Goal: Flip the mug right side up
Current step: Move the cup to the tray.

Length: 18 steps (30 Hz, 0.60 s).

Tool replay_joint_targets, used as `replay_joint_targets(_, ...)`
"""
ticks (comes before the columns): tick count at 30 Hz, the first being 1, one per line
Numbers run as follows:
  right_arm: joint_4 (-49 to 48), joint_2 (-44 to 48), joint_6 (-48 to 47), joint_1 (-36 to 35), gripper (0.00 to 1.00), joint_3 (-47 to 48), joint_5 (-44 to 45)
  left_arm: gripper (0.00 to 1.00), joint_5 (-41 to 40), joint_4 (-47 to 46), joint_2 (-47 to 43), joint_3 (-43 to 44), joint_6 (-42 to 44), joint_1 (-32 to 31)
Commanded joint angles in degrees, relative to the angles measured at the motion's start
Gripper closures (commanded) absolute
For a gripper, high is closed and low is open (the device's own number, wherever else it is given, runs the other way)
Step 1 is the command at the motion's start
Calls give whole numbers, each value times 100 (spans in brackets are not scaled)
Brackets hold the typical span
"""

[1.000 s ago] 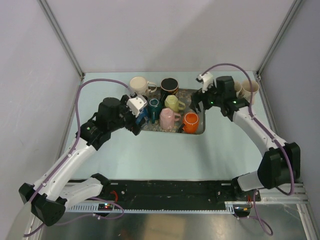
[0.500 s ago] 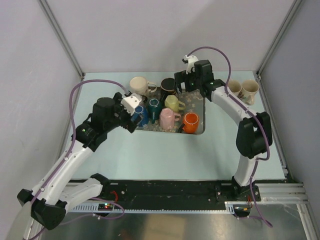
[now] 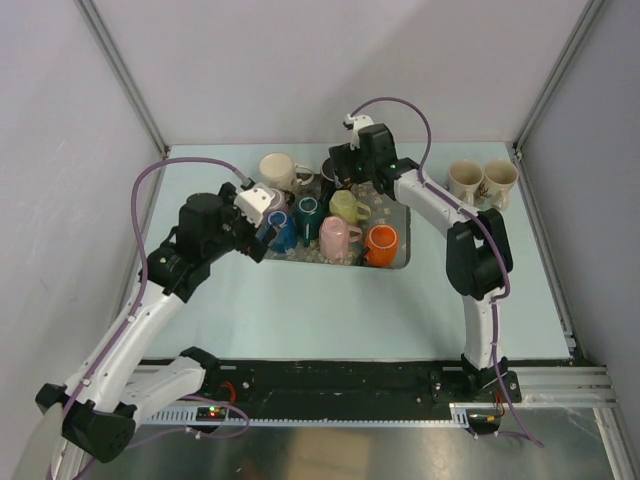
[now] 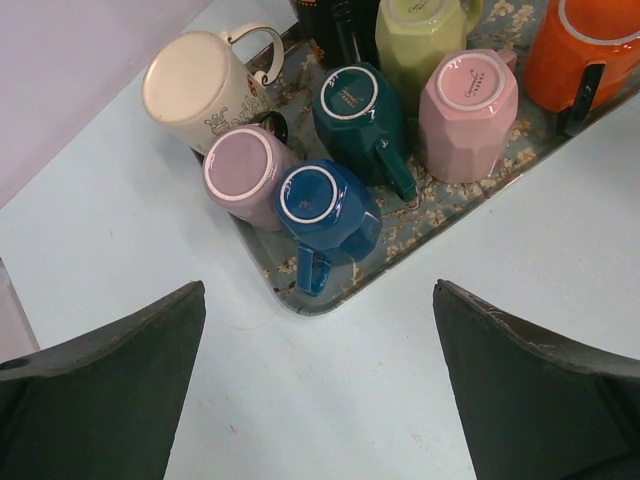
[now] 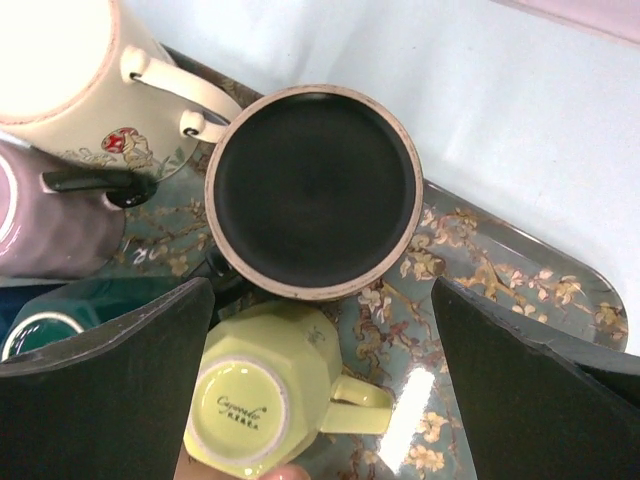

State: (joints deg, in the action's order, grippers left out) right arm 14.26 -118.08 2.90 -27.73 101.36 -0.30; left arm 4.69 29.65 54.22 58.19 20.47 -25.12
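Once your right arm (image 3: 418,192) swung over the black tan-rimmed ceramic mug (image 5: 312,190), both jaws stood wide, nothing gripped yet.

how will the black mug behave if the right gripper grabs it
The black mug looks like glazed ceramic: likely stiff, slick, chippable. Broad, standing flat on the tray, it probably won't tip. Pushed, it may knock the lime mug beside it.

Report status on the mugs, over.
Left gripper and right gripper open, empty. Left over blue mug, right over black mug, both apparently bottom-up on tray. Teal mug, yellow-green mug crowd them.
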Motion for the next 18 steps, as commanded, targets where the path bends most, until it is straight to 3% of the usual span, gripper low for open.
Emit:
replay_joint_targets(1,-328,-173,1,-50,4,414,548,0,67,-151,-72,68,-60,109)
replay_joint_targets(5,-662,-105,-480,-175,6,348,231,0,-24,-138,-63,97,-97,198)
replay_joint_targets(11,-453,-54,-1930,-262,14,620,-1643,0,-155,35,176,645,-1155,607)
replay_joint_targets(13,-337,-78,-2062,-282,15,707,-1696,0,-52,138,307,888,-1327,656)
replay_joint_targets(18,-487,-189,-2282,-376,10,616,-797,0,117,171,615,1131,-1508,682)
